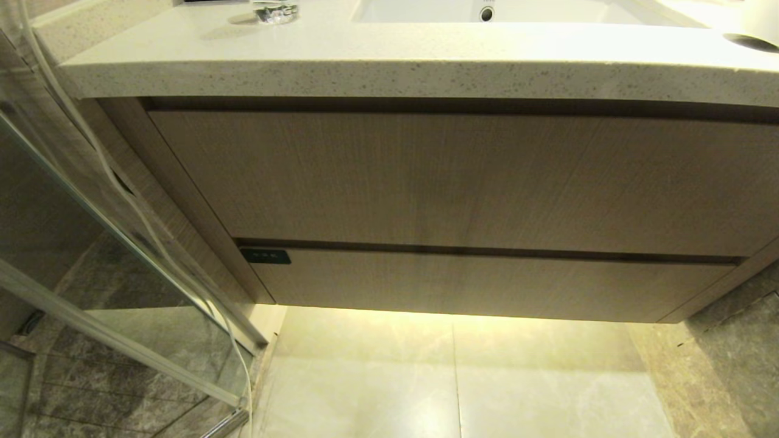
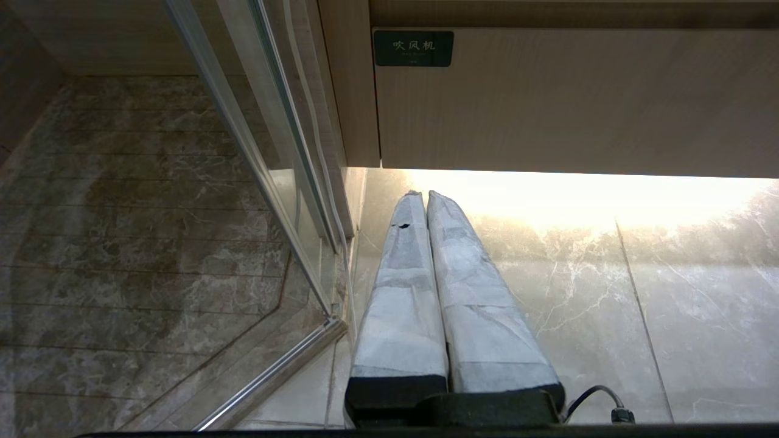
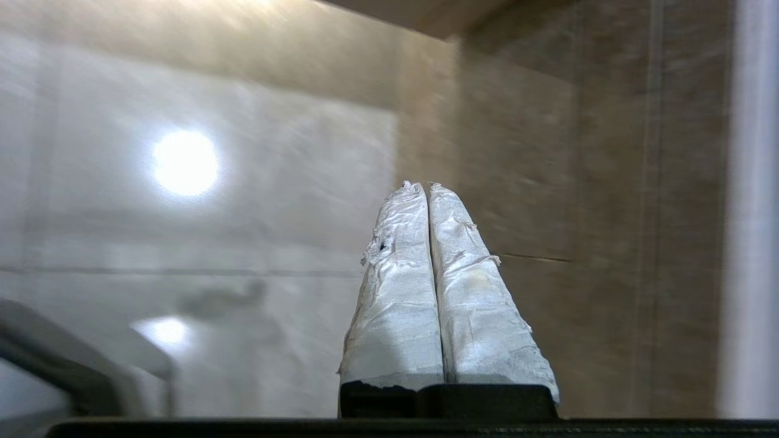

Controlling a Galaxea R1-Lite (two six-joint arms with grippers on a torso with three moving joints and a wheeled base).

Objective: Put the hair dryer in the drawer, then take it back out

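Both pincers closed and empty, drawer shut

Left pincer (image 2: 420, 194) hangs low over pale marble floor (image 2: 608, 292), taped fingers pressed together, just near the wood-grain drawer (image 1: 487, 283) with its dark green label (image 1: 265, 256); right pincer (image 3: 424, 184) faces blurred tiled wall; glass shower door (image 1: 91, 243) stands left; hair dryer unseen

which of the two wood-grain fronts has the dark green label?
The lower, shallower light wood-grain drawer front, just above the floor. Its small dark green label sits at its top left corner; the taller wood-grain front above it is bare.
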